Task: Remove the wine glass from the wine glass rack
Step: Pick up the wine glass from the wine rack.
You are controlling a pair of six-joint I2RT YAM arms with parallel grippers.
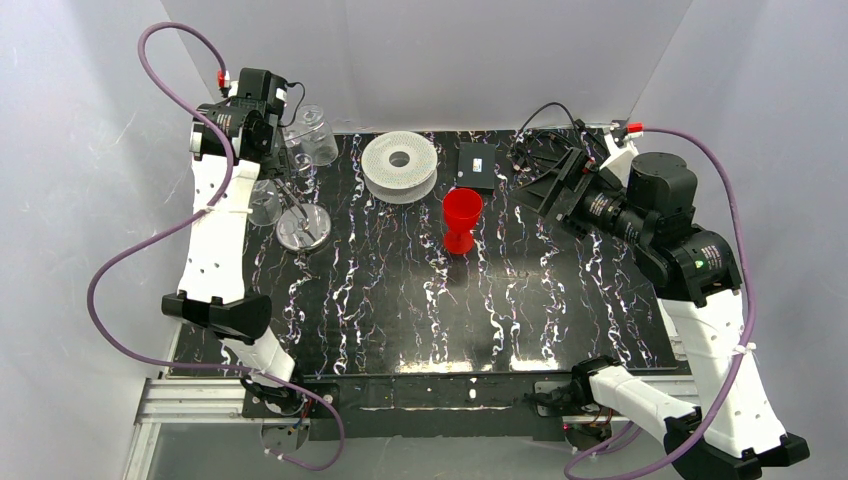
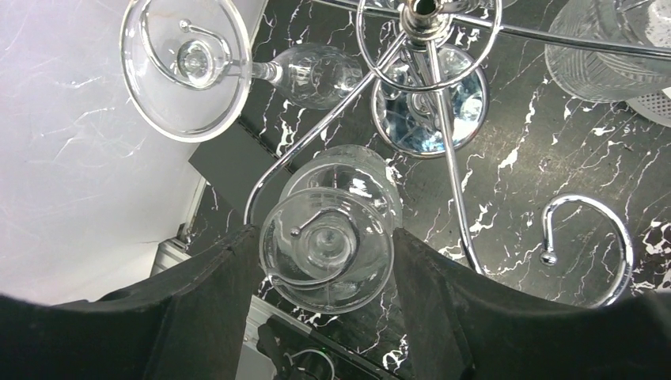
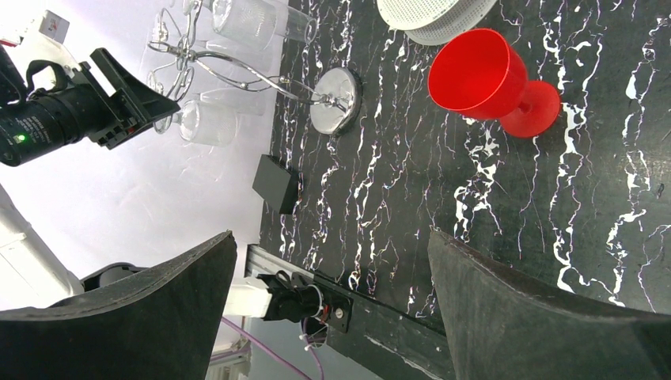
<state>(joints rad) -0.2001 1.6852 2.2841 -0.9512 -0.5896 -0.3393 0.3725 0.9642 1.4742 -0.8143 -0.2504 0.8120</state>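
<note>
Wine glass (image 2: 327,252) — hangs bowl-down on wine glass rack (image 2: 422,14), foot straddled by left claw (image 2: 326,241); whether pinched, cannot tell.

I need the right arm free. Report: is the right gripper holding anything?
No: the right gripper stands wide open, with nothing between its fingers except the table seen behind them.

The wine glass (image 2: 348,261) looks smooth and clear; the wine glass rack (image 2: 411,131) is shiny chrome wire.

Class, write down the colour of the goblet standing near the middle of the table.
The goblet is plain red, clearest in the right wrist view.
</note>
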